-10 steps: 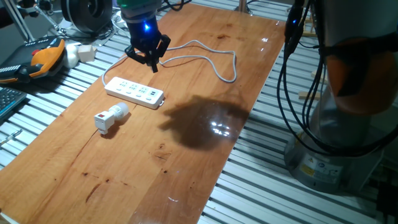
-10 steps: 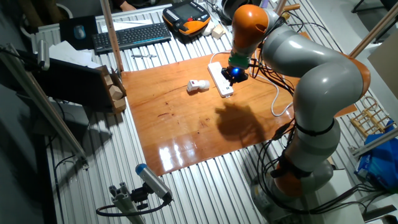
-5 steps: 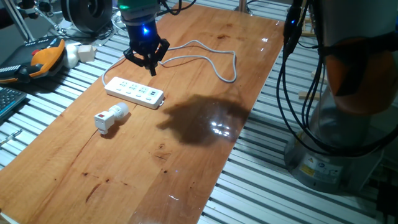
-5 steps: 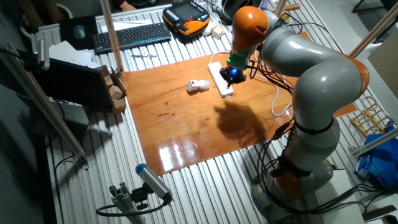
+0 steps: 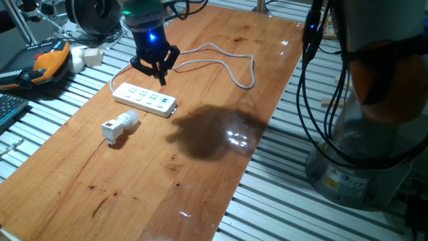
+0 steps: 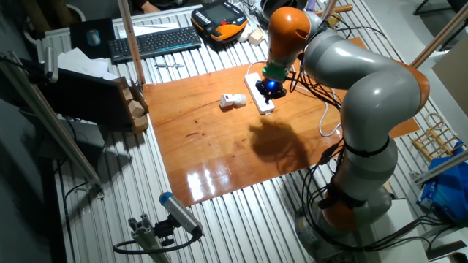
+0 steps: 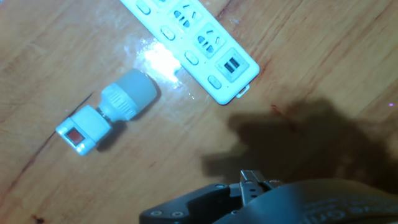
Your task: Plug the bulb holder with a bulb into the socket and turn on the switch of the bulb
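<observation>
White bulb holder (image 5: 118,125) lies untouched on the bench (image 5: 200,167); the tool (image 5: 155,69), fingers shut and empty, has shifted left above the socket (image 5: 144,98), toward it.

The socket (image 5: 144,98) is lying flat on the surface (image 5: 200,167), with its cable (image 5: 227,63) looping away behind it. The bulb holder (image 5: 118,125) is lying on its side just in front of the socket, apart from it. The gripper (image 5: 156,72) is hanging above the socket's far edge.
</observation>
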{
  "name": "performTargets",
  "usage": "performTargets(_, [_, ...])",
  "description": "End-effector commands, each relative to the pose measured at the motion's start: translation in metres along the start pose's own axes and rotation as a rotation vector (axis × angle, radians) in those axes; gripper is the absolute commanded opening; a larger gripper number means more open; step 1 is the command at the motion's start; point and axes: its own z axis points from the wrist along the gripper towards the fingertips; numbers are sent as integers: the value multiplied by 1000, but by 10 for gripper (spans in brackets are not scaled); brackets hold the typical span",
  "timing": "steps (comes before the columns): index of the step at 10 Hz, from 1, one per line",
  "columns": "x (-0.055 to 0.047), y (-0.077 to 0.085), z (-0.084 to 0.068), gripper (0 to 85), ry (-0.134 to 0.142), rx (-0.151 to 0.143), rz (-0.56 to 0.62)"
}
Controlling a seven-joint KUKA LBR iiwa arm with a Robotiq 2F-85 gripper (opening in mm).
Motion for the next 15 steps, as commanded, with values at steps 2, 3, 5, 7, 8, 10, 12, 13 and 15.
performTargets(2, [2,4,4,0,-6,9,8])
performTargets(3, [2,5,5,0,-4,7,17])
performTargets(5, [3,8,9,0,-16,-20,38])
performTargets(7, [3,12,11,0,-21,-50,51])
performTargets(8, [1,13,11,0,-8,-73,59])
performTargets(10, [0,16,9,0,2,-93,95])
performTargets(12, [1,22,15,0,-13,-84,110])
performTargets(13, [2,23,17,0,-28,-71,115])
performTargets(15, [3,31,16,0,-24,-63,146])
